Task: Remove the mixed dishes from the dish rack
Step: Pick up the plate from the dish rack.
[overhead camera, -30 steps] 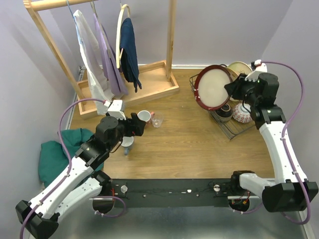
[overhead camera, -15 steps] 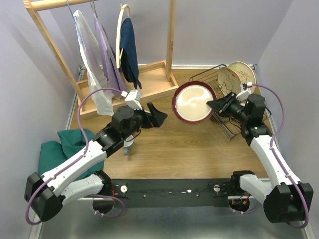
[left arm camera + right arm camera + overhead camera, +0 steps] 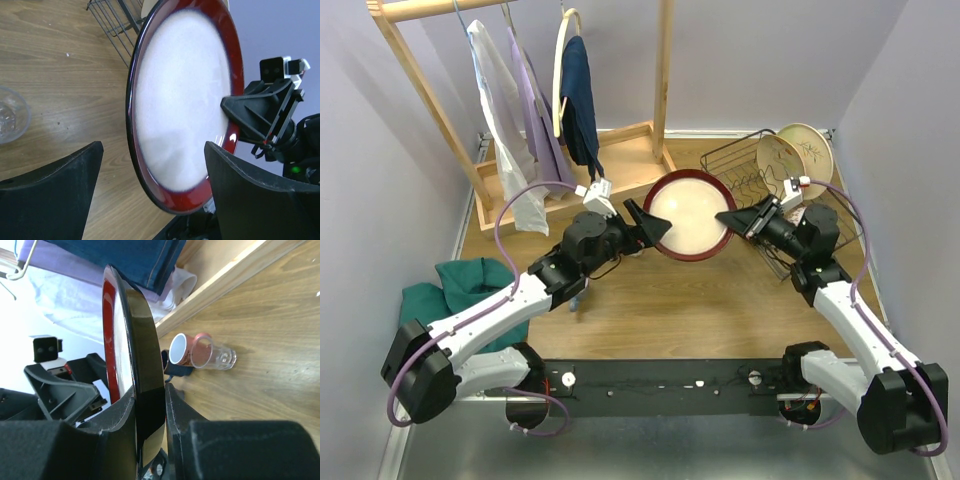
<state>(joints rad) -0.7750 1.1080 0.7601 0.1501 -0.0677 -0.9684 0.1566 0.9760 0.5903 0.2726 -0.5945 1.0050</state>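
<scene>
- Far right of the table: dark wire dish rack (image 3: 732, 162), a cream twig-marked plate (image 3: 782, 168) upright in its tines, not yet unloaded.
- Held on edge above mid-table, to the left of the rack: red-rimmed cream plate (image 3: 688, 214), probably posed for a handover.
- Clamped on that plate's right rim: right gripper (image 3: 725, 216).
- Spread wide just beside the left rim, contact not discernible: left gripper (image 3: 650, 225), likely set to receive.
- Around: lilac walls (image 3: 770, 60); below, wooden tabletop (image 3: 700, 300) with 1 clear glass (image 3: 10, 115) and 2 mugs (image 3: 178, 351).

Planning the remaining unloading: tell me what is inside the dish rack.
Two cream plates stand upright at the far end of the dish rack, beside bare tines. The right arm covers the rack's near part, so anything there cannot be seen.
</scene>
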